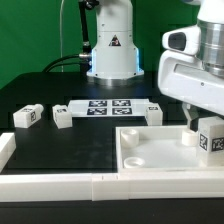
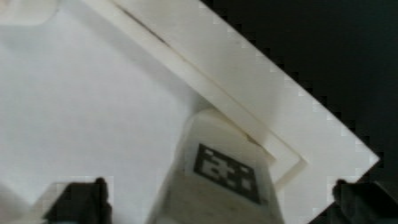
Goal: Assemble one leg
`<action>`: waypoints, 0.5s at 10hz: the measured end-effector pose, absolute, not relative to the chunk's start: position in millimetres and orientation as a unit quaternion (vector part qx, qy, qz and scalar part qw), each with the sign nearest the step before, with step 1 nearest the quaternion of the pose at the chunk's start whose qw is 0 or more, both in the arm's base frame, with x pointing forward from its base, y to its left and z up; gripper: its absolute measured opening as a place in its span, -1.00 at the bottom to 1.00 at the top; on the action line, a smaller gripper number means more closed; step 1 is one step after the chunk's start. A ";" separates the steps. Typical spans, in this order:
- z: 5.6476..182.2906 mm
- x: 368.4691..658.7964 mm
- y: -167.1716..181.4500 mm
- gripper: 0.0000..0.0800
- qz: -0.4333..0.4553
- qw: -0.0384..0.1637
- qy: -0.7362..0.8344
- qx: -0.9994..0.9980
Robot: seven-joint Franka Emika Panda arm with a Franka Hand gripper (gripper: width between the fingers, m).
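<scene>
- At the right edge of the exterior view, the gripper [image 1: 203, 128] hangs over the white panel [image 1: 150, 150]
- Fingers [image 2: 79, 200] spread apart, straddling the leg [image 1: 211, 139], not touching it
- Leg sits on the panel's right side
- Two more legs [image 1: 27, 116] lie at left

You see the tabletop [image 1: 40, 150] in black, against a green backdrop [image 1: 30, 40]. Each leg [image 1: 27, 116] is white with a black-and-white square marker. The marker board [image 1: 108, 107] is white, its tags black-patterned. The panel [image 1: 160, 150] is plain white.
</scene>
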State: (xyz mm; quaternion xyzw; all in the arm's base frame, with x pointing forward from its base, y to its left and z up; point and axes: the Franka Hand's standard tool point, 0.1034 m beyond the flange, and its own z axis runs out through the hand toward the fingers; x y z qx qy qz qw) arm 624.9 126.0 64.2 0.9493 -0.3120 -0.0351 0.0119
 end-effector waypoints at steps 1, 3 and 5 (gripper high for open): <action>64.0 625.1 125.1 0.61 -0.035 0.010 -0.262 0.964; 63.2 625.3 121.4 0.62 -0.037 0.008 -0.120 0.992; 65.0 626.1 122.3 0.62 -0.035 0.011 -0.009 0.999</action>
